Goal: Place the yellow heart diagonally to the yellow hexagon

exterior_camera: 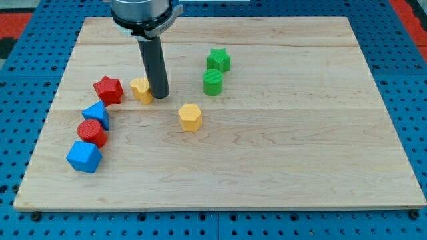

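My tip sits on the wooden board, pressed against the right side of the yellow heart; the rod hides that edge of the heart, so I judge they are touching. The tool is a bare rod with nothing to open or close, and it clamps on nothing. The yellow hexagon lies to the right of the heart and nearer to me, well apart from my tip.

To the heart's left, just beside it, is the red star. Nearer on the left run a blue triangle-like block, a red round block and a blue cube. Far right of my tip stand the green star and a green round block, close together.

The heart already looks roughly diagonal to the hexagon, so the risk is overdoing it. From this side, any leftward slide would drive the heart into the red star and shove both. An off-centre push could spin the heart off my tip. Swinging around toward the near side, I could clip the hexagon and spoil the reference.
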Robot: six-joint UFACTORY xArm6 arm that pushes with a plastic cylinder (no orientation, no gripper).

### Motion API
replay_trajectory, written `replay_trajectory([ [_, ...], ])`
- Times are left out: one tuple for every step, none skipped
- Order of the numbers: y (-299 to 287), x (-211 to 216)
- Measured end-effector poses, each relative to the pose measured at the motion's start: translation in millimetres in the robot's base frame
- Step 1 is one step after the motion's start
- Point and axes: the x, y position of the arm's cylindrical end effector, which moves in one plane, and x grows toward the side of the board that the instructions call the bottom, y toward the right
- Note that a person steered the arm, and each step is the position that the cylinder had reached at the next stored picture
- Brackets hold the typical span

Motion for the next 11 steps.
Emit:
replay_trajectory([
  [0, 22],
  [-19, 32],
  [-51, 26],
  [-56, 20],
  [-56, 11],
  [-63, -4],
  [-74, -22],
  [-74, -34],
  [-83, -58],
  [-71, -63],
  [-29, -58],
])
